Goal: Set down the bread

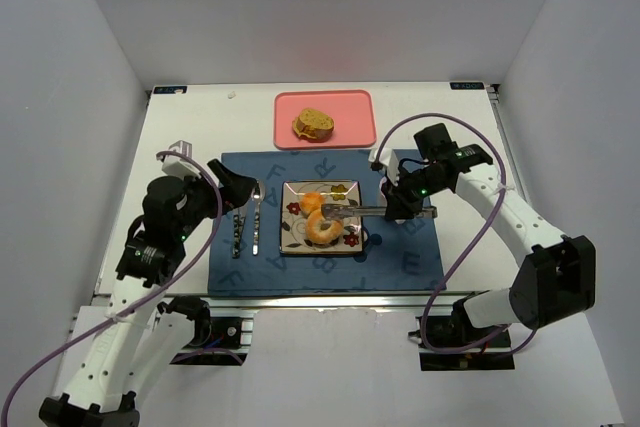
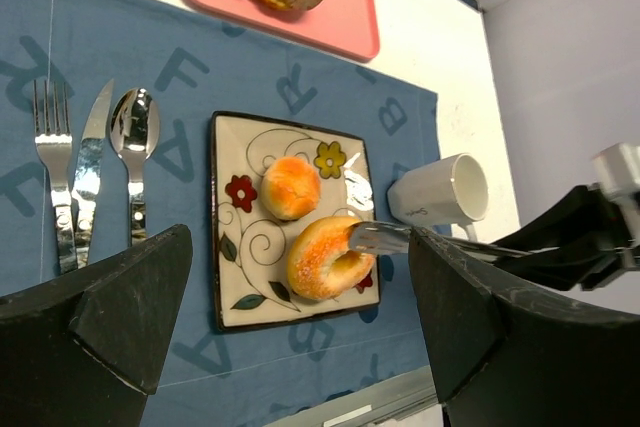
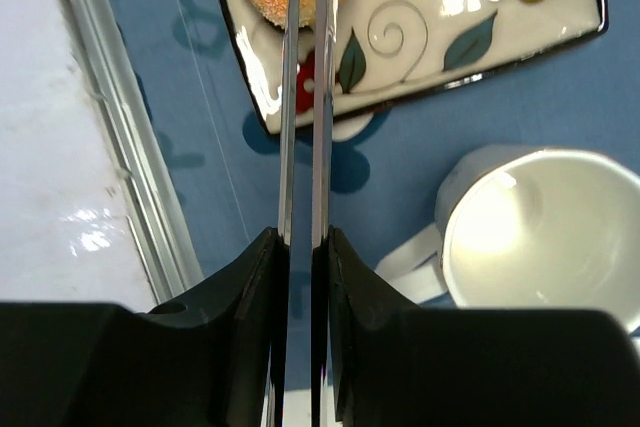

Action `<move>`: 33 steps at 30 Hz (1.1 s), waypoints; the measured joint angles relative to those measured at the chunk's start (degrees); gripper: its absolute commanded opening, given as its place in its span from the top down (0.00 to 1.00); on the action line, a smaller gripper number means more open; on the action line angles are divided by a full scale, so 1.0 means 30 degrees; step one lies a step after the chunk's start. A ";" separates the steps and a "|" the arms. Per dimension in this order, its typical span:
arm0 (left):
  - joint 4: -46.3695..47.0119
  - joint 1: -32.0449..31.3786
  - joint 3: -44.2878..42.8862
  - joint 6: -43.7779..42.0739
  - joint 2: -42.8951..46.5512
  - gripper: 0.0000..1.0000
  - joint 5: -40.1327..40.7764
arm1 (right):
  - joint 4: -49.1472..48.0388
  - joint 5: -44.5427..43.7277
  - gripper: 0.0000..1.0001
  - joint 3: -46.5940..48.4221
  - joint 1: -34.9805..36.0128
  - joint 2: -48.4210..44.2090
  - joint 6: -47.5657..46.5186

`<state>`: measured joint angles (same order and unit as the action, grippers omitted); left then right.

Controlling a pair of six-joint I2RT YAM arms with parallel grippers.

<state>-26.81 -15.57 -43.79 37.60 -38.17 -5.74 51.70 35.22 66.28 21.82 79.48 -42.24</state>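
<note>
Plainly, the right gripper (image 3: 300, 267) is clenched on metal tongs (image 3: 305, 97) whose tips reach the sugared bread ring (image 2: 325, 255) on the near right part of the patterned plate (image 2: 228, 277). I cannot tell whether they pinch it, since the right wrist view cuts the ring off. The left gripper (image 1: 230, 190) hangs released near the cutlery (image 2: 90, 167), and from above the right arm mostly hides the mug (image 2: 440, 192).

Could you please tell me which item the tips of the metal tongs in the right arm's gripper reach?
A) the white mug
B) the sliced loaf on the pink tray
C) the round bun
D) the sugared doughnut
D: the tongs end at the sugared doughnut on the patterned plate; the round bun sits apart from them.
</note>
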 measured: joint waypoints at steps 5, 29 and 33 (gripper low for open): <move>-0.0270 0.0000 0.0080 0.0189 0.1020 0.02 0.0022 | 0.0095 -0.0954 0.76 -0.0466 0.0073 -0.0299 -0.0277; -0.0437 0.0000 0.0364 0.0321 0.1078 0.02 0.0117 | -0.1698 -0.1093 0.86 0.1625 -0.0255 -0.1515 0.2630; -0.0328 0.0000 0.0364 0.0270 0.0816 0.02 0.0066 | -0.3854 -0.1297 0.93 0.2186 -0.1996 -0.1501 0.5486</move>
<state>-27.79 -15.57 -42.70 38.41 -35.73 -5.54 40.14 31.33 72.84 15.84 74.98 -25.78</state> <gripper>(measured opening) 0.979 0.207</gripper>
